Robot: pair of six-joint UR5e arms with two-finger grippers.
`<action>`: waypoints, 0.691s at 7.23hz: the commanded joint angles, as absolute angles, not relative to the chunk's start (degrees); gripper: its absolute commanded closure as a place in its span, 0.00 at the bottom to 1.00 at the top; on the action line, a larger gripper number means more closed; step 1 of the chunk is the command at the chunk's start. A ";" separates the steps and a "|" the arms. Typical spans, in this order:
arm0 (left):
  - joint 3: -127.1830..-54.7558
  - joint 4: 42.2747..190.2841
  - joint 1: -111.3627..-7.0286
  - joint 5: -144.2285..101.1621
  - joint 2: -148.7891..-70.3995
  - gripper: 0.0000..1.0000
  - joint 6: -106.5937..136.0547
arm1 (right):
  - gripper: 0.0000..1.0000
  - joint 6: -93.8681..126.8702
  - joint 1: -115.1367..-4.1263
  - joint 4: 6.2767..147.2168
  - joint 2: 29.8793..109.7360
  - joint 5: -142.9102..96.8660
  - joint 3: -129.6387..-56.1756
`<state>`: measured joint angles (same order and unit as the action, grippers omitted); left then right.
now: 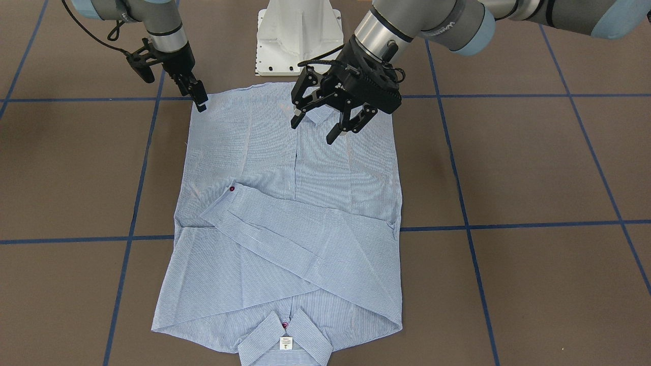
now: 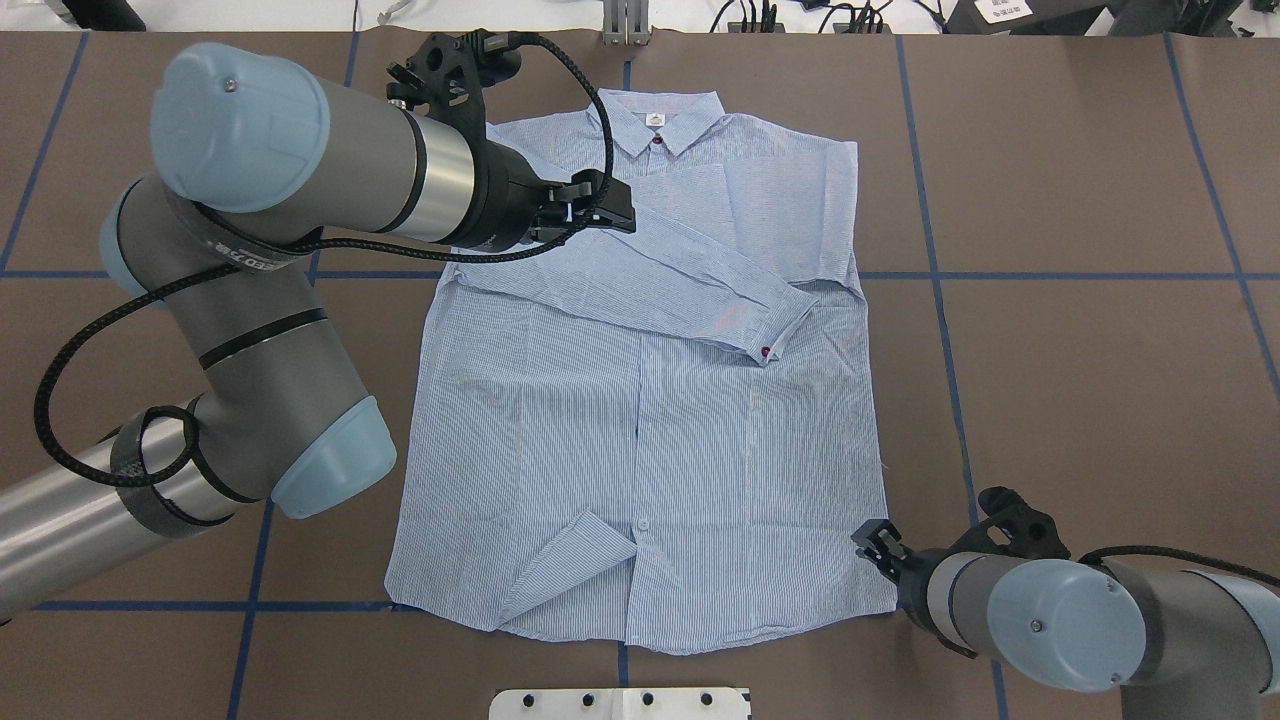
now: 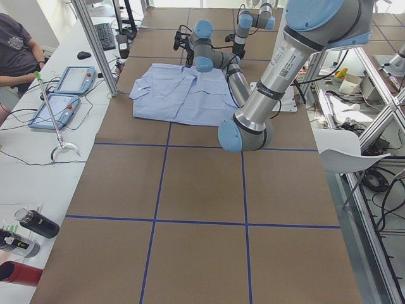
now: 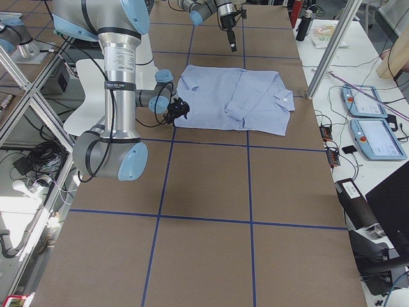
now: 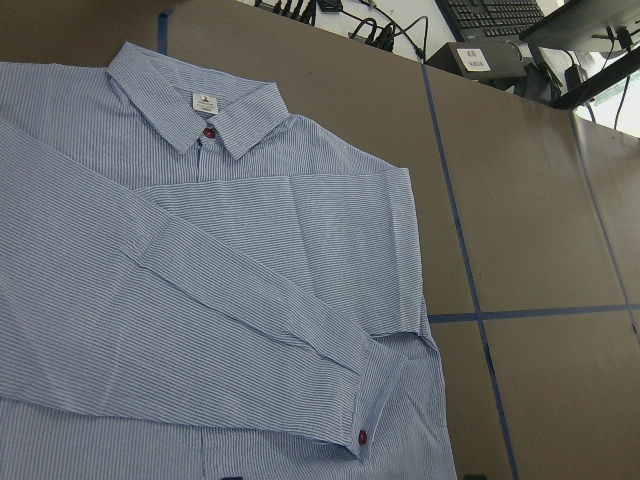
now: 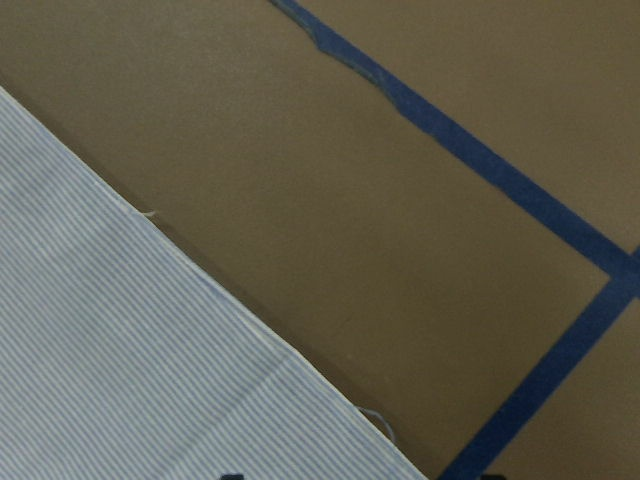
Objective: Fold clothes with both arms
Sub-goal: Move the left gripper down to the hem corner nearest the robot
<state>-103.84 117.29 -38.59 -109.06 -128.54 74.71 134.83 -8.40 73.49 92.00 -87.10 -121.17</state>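
Your work surface is a wide brown table (image 1: 534, 162), marked into squares by blue tape lines (image 1: 508, 224), with the robot's white pedestal base (image 1: 297, 38) at one edge. On the operators' side you have a white side table (image 3: 19, 183). It carries two blue-framed tablet pendants (image 3: 74, 79), a black keyboard (image 3: 104, 36) and a few bottles (image 3: 38, 223), and a seated person (image 3: 16, 47) is at it.

The light blue, finely striped long-sleeved button shirt (image 2: 650, 430) lies flat and front up. Its collar (image 2: 690, 125) points toward the operators and its hem toward the pedestal. One sleeve (image 2: 690, 280) is folded slantwise across the chest.

The left arm's black claw (image 1: 313, 131) hangs raised over the shirt near its shoulder on the robot's left, fingers spread and gripping nothing. The right arm's black claw (image 2: 870, 540) sits low, just beside the hem corner on the robot's right. Its wrist view shows the shirt's edge lying flat on the table, with two dark tips apart at the lower border. So it reads as spread and is not pinching the cloth.

Count for yourself:
- one shirt
- two silver-grey arms, the left (image 2: 250, 360) and the right (image 2: 1100, 620)
- two claws
- two reddish buttons in view, one at the collar (image 2: 657, 141) and one on the cuff (image 2: 766, 352)
- one small white neck label (image 2: 655, 120)
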 commanded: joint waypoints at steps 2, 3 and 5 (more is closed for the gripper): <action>-103.89 117.33 -38.58 -108.99 -128.32 0.21 74.71 | 0.22 135.09 -7.30 73.56 92.11 -87.10 -120.85; -103.89 117.33 -38.50 -109.07 -128.23 0.21 74.71 | 0.23 135.09 -7.12 73.56 92.11 -87.27 -120.85; -103.89 117.33 -38.50 -109.07 -128.23 0.21 74.71 | 0.30 135.09 -6.94 73.48 91.94 -87.54 -120.67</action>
<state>-103.88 117.33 -38.51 -109.06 -128.25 74.71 135.08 -7.07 73.54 92.07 -87.36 -120.76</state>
